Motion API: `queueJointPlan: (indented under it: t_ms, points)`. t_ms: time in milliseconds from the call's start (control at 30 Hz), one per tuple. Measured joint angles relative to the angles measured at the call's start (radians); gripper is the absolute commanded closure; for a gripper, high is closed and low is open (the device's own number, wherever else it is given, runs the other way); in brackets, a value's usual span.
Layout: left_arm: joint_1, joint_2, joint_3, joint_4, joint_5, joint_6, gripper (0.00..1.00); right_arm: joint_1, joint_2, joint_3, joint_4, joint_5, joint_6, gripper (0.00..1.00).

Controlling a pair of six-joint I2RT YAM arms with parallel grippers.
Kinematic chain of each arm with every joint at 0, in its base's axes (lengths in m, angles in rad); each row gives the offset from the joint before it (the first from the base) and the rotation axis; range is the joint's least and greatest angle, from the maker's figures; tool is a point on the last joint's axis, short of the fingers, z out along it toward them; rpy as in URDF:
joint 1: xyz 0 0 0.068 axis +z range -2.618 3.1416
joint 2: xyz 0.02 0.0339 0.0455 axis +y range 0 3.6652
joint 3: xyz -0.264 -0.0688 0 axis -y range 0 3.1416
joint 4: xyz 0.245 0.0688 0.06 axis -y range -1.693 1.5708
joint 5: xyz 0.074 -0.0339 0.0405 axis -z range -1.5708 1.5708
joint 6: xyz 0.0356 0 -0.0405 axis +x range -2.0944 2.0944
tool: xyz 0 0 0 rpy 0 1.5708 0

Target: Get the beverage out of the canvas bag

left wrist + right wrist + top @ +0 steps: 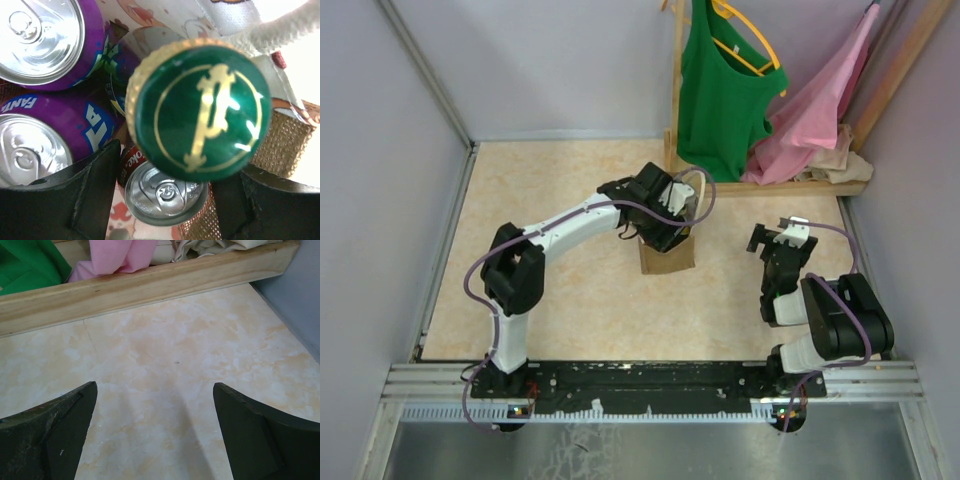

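Observation:
The tan canvas bag (667, 255) stands upright at mid-table, and its woven wall (280, 145) and white rope handle (285, 27) show in the left wrist view. My left gripper (670, 225) is down in the bag's mouth. Its jaws (175, 167) are wide apart on either side of a red Coke can; I see no grip on it. Beside it is a bottle with a green and gold cap, with two purple Fanta cans (40, 35) (30, 150) on the left. My right gripper (775, 235) (155, 390) is open and empty over bare table.
A wooden clothes rack (770, 187) stands at the back right, holding a green top (725, 90) and a pink garment (820, 110). Its base beam (150, 282) lies just ahead of my right gripper. Grey walls close in both sides.

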Motion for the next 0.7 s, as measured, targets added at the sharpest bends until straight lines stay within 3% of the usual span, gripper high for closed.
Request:
queueJointPlan:
  t_ms: [100, 167, 233, 333, 400, 467, 533, 567, 700]
  points:
    - [0.002, 0.013, -0.001, 0.010, 0.006, -0.002, 0.25, 0.000, 0.000, 0.000, 0.000, 0.000, 0.000, 0.01]
    - [0.002, 0.016, -0.006, 0.013, 0.008, -0.004, 0.31, 0.000, 0.000, 0.000, 0.000, 0.000, 0.000, 0.01]
    - [0.003, 0.016, -0.010, 0.016, 0.012, -0.005, 0.48, 0.000, 0.000, 0.000, 0.000, 0.000, 0.000, 0.01]
    - [0.006, 0.016, -0.010, 0.018, 0.016, -0.005, 0.85, 0.000, 0.000, 0.000, 0.000, 0.000, 0.000, 0.01]
    - [0.008, 0.016, -0.010, 0.018, 0.019, -0.005, 1.00, 0.000, 0.000, 0.000, 0.000, 0.000, 0.000, 0.01]
    - [0.009, 0.016, -0.010, 0.018, 0.020, -0.005, 0.97, 0.000, 0.000, 0.000, 0.000, 0.000, 0.000, 0.01]
    - [0.010, 0.016, -0.010, 0.018, 0.020, -0.004, 0.67, 0.000, 0.000, 0.000, 0.000, 0.000, 0.000, 0.01]
    - [0.010, 0.016, -0.010, 0.018, 0.021, -0.004, 0.58, 0.000, 0.000, 0.000, 0.000, 0.000, 0.000, 0.01]
    - [0.011, 0.016, -0.005, 0.010, 0.021, -0.003, 0.51, 0.000, 0.000, 0.000, 0.000, 0.000, 0.000, 0.01]
